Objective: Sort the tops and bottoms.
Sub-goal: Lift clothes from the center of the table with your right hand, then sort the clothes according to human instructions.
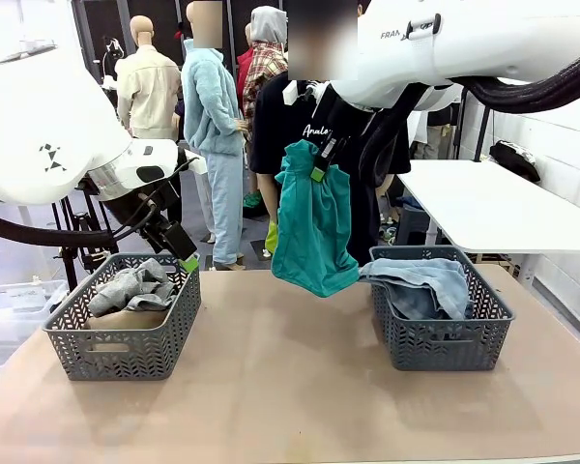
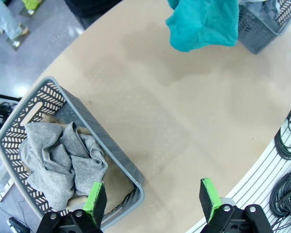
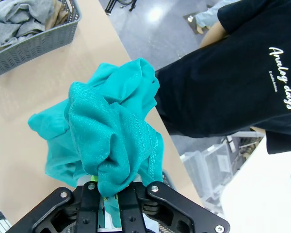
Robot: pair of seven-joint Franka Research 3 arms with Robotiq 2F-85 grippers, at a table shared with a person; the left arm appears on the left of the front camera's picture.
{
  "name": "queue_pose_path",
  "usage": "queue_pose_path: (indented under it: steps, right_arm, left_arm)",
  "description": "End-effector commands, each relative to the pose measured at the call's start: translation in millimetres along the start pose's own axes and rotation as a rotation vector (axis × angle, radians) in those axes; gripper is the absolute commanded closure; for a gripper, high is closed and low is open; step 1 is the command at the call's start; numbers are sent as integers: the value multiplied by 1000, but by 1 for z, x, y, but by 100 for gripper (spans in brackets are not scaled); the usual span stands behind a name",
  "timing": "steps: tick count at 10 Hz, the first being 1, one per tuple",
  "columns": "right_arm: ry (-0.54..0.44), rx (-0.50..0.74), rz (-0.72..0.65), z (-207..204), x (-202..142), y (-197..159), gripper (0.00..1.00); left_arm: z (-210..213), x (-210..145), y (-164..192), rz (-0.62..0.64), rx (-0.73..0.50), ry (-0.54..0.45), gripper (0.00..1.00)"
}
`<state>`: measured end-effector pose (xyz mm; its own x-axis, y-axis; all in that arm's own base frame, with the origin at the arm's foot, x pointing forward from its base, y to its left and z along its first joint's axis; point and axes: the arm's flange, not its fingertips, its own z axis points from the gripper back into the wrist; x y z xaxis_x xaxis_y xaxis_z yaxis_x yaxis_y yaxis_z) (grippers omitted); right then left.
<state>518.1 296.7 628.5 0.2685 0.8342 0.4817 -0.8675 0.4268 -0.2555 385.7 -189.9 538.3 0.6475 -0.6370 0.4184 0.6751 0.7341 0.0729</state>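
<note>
A teal-green tee (image 1: 313, 227) hangs above the table's middle, pinched at its top by my right gripper (image 1: 319, 166), which is shut on it (image 3: 117, 190). The same tee shows at the top of the left wrist view (image 2: 203, 22). A heather-grey tee (image 1: 133, 286) lies in the left basket (image 1: 116, 348) on top of a tan garment (image 1: 126, 317). Light blue denim bottoms (image 1: 420, 282) fill the right basket (image 1: 445, 338). My left gripper (image 1: 182, 253) hovers open at the left basket's far right corner, its green pads (image 2: 95, 200) wide apart with nothing between them.
A person in a black tee (image 3: 242, 82) stands at the far side, just behind the hanging tee. A white table (image 1: 493, 208) stands at the back right. Bare tabletop (image 1: 290, 387) lies between the two baskets. Cables (image 2: 288, 165) hang past the table's edge in the left wrist view.
</note>
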Motion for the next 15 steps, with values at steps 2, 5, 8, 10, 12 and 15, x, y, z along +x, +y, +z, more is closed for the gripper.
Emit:
queue_pose_path:
  steps: [2,5,8,10,12,15]
  right_arm:
    - [1,4,-2,1,2,-2,100]
    - [1,4,-2,1,2,-2,100]
    - [1,4,-2,1,2,-2,100]
    - [1,4,-2,1,2,-2,100]
    - [1,4,-2,1,2,-2,100]
    - [1,4,-2,1,2,-2,100]
  left_arm:
    - [0,-1,2,-1,-7,1,0]
    - [0,-1,2,-1,-7,1,0]
    - [0,-1,2,-1,-7,1,0]
    - [0,-1,2,-1,-7,1,0]
    - [0,-1,2,-1,-7,1,0]
    - [0,-1,2,-1,-7,1,0]
